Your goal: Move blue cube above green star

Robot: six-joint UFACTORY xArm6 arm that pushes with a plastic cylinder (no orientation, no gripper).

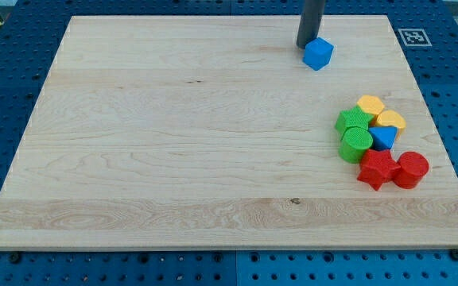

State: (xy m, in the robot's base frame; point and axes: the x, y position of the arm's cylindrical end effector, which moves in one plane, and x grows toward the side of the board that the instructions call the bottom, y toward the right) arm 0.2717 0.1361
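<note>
One blue cube (318, 54) touching my tip (307, 46) at its upper left, positioned to shove toward green star (354, 121); cluster crowded on desk (173, 143); no pincer visible, state untellable.

The light is bright and even, coming from above, with only soft small shadows under the blocks. The wooden board (173, 143) shows no strong glare, and the picture is sharp everywhere.

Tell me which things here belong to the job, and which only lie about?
Job: blue cube; green star; my tip, touching the cube's left side.
Lying about: green cylinder, two yellow blocks, blue triangle, red star, red cylinder.
</note>
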